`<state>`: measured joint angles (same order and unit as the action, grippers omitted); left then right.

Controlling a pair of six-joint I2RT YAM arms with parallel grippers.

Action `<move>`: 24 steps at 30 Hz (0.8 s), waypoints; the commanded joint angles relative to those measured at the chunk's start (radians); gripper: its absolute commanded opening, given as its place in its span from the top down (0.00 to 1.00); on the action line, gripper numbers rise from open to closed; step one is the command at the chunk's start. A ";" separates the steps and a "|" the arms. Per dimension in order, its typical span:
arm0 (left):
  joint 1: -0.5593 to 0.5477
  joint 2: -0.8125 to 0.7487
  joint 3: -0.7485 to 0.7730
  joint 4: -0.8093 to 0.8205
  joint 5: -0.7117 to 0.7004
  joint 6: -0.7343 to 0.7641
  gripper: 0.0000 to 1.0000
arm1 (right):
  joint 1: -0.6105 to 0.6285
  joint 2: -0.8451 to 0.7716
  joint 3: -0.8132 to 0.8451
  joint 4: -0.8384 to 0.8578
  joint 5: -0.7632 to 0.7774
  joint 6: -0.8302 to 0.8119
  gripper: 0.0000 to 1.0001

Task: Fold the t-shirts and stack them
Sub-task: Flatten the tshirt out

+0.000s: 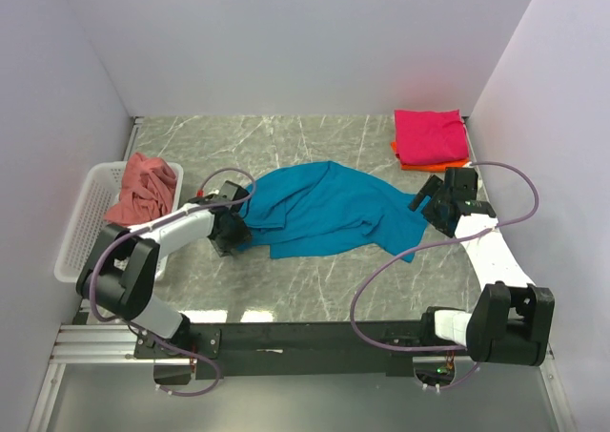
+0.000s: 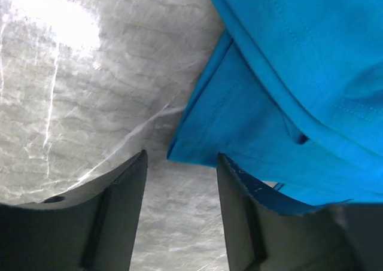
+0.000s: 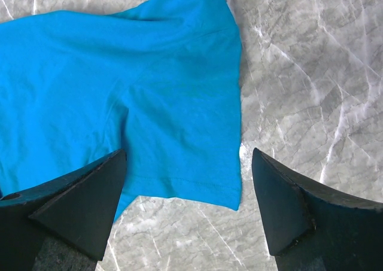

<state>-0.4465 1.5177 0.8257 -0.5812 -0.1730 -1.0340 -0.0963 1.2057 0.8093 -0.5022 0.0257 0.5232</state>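
The teal-blue t-shirt lies loosely spread on the middle of the table. My left gripper is open and empty at its left edge; the left wrist view shows a shirt corner just ahead of the gap between my fingers. My right gripper is open and empty above the shirt's right sleeve, whose hem lies between my fingers. The folded magenta t-shirt lies on the orange t-shirt at the back right. The salmon-pink t-shirt sits crumpled in the basket.
The white mesh basket stands at the table's left edge beside the left arm. White walls close in the back and both sides. Grey marble tabletop shows in front of the teal shirt.
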 commanded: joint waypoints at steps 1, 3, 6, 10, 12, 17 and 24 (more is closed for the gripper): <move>0.003 0.062 0.010 0.044 0.012 -0.006 0.45 | -0.002 -0.006 -0.012 0.010 0.017 -0.003 0.09; 0.005 0.081 0.016 0.047 0.021 0.003 0.51 | -0.002 -0.011 -0.015 0.008 0.016 0.000 0.09; 0.005 0.113 0.039 0.037 0.024 0.012 0.72 | -0.002 -0.018 -0.024 0.005 0.016 0.000 0.09; 0.005 0.137 0.067 0.001 -0.006 0.028 0.99 | 0.000 -0.037 -0.038 -0.005 0.010 -0.003 0.09; 0.005 0.122 0.064 -0.002 -0.017 0.031 0.99 | 0.001 -0.041 -0.047 -0.030 0.005 -0.012 0.09; 0.005 0.012 0.047 -0.008 -0.075 0.031 0.99 | 0.001 -0.084 -0.099 -0.102 -0.045 0.017 0.10; 0.005 -0.071 0.043 0.006 -0.091 0.049 0.99 | 0.013 -0.064 -0.180 -0.110 -0.090 0.053 0.18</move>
<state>-0.4427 1.4914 0.8680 -0.5850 -0.2310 -1.0065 -0.0948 1.1374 0.6495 -0.6014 -0.0326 0.5472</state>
